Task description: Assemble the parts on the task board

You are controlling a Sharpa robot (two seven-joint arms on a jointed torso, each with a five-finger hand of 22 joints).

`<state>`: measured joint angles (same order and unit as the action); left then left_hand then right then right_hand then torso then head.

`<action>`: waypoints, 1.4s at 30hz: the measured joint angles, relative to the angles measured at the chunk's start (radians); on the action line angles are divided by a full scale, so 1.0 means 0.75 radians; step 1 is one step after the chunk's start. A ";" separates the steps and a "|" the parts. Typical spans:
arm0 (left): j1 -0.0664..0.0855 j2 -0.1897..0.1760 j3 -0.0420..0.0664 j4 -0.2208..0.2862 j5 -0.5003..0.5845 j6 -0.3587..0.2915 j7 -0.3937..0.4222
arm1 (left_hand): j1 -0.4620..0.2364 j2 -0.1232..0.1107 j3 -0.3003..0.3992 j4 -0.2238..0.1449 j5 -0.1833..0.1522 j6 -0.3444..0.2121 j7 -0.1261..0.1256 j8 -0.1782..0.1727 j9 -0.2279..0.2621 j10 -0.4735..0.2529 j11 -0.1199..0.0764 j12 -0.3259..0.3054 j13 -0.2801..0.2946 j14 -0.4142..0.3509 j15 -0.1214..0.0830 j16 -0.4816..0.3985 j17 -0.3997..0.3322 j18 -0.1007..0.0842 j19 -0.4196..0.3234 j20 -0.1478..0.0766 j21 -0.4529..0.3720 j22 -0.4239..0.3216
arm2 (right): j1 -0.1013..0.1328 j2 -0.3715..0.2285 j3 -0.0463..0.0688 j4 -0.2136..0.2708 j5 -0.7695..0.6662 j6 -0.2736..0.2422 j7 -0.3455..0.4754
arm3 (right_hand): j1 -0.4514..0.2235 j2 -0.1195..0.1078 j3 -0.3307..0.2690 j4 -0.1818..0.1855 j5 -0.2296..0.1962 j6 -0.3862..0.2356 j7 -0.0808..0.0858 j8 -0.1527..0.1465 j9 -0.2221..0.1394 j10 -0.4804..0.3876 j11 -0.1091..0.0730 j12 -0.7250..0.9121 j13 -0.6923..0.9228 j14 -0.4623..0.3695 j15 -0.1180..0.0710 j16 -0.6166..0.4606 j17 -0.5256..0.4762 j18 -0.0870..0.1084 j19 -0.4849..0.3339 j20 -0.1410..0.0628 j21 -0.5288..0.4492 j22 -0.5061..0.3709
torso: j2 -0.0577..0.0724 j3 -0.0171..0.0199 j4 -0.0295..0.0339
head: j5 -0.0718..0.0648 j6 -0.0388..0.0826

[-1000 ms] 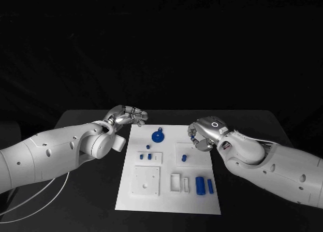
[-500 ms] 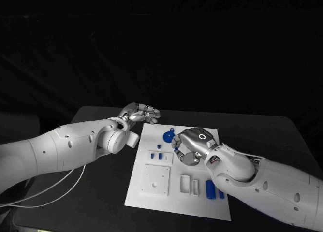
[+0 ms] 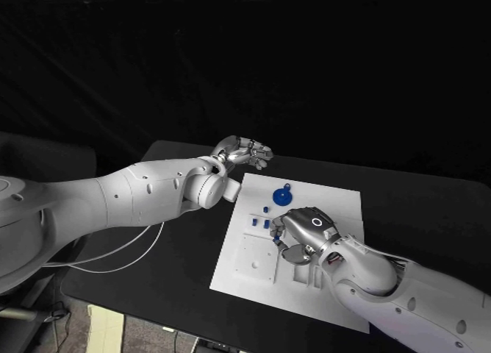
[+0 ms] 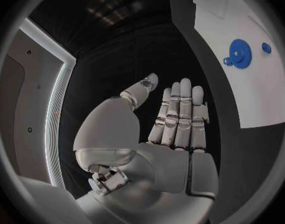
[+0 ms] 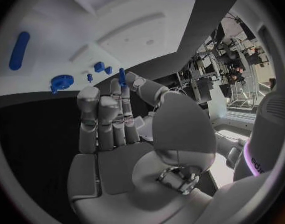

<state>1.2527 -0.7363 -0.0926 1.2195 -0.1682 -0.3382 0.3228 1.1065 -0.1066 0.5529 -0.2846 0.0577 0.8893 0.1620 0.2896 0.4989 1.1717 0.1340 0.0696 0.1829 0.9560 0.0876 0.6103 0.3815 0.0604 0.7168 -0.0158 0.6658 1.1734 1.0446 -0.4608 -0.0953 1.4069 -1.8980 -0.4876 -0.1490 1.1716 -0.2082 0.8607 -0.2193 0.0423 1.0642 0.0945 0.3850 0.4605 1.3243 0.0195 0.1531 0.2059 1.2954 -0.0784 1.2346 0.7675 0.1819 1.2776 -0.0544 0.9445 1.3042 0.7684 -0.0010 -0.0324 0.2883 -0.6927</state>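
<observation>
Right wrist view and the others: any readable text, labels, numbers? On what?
Board: none.
Parts: none.
White casing, right wrist view: dark letters, cut off at the rim, unreadable.

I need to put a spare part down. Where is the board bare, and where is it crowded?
Bare: the white board's far corner beyond the blue gear. Crowded: the board's middle, where the right hand hangs over small blue pieces. The left hand is off the board's far edge.

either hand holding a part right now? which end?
Right hand pinches a small blue peg by its upper end, between fingertips, over the task board. Left hand holds nothing, fingers straight.
</observation>
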 measured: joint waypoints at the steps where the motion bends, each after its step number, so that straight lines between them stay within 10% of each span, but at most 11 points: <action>1: 0.001 0.003 0.000 0.000 0.001 -0.001 0.001 | 0.000 0.000 0.000 0.000 0.000 0.000 0.000 0.000 0.000 0.000 0.000 0.000 0.000 0.000 0.000 -0.003 0.000 0.000 0.000 0.000 0.000 0.000 | -0.002 0.003 0.000 -0.003 0.000 0.000 0.001 | 0.000 0.000 0.000 0.000 -0.001 0.000 0.000 0.000 0.000 0.000 0.000 0.000 0.000 0.000 0.000 0.000 0.000 0.000 0.000 0.000 0.000 0.000 | 0.000 0.0000 -0.0001 | 0.008 -0.005; 19: 0.006 0.035 0.000 0.002 0.006 -0.004 0.007 | 0.000 0.000 0.000 0.000 0.000 0.000 0.000 0.000 -0.001 0.000 0.000 0.000 0.000 0.000 0.000 -0.003 0.003 -0.001 0.000 0.000 -0.005 0.000 | -0.041 0.077 -0.039 -0.092 -0.016 0.003 0.008 | 0.000 0.000 -0.002 -0.002 0.006 0.000 0.000 0.000 0.001 0.000 0.000 -0.010 0.000 0.002 0.002 0.000 0.000 -0.001 0.005 -0.004 0.000 0.000 | 0.001 0.0023 -0.0013 | 0.072 -0.033; 42: 0.007 0.038 0.000 0.027 -0.025 -0.005 0.010 | 0.000 0.000 -0.004 0.004 0.000 -0.004 -0.003 0.000 -0.002 0.000 0.000 0.000 -0.001 0.000 0.000 -0.013 0.006 -0.008 0.000 0.000 -0.005 0.001 | -0.056 0.106 -0.055 -0.130 -0.076 0.035 0.005 | 0.006 0.006 -0.004 -0.004 0.005 0.000 0.000 0.000 0.000 0.000 0.000 -0.006 0.000 0.000 0.000 0.000 -0.001 -0.007 0.005 -0.010 0.000 -0.001 | 0.001 0.0024 -0.0023 | 0.049 -0.041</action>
<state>1.2581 -0.7075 -0.0926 1.2394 -0.1867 -0.3419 0.3304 1.1065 -0.1066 0.5503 -0.2820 0.0578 0.8867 0.1594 0.2896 0.4973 1.1718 0.1339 0.0696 0.1821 0.9560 0.0875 0.6005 0.3861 0.0542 0.7168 -0.0159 0.6618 1.1743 1.0025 -0.3817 -0.1367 1.3092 -1.9551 -0.4614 -0.1455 1.1759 -0.2039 0.8580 -0.2220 0.0462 1.0640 0.0944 0.3849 0.4608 1.3246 0.0195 0.1487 0.2061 1.2955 -0.0783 1.2345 0.7668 0.1766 1.2812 -0.0617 0.9445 1.3033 0.7688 0.0009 -0.0341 0.3253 -0.7233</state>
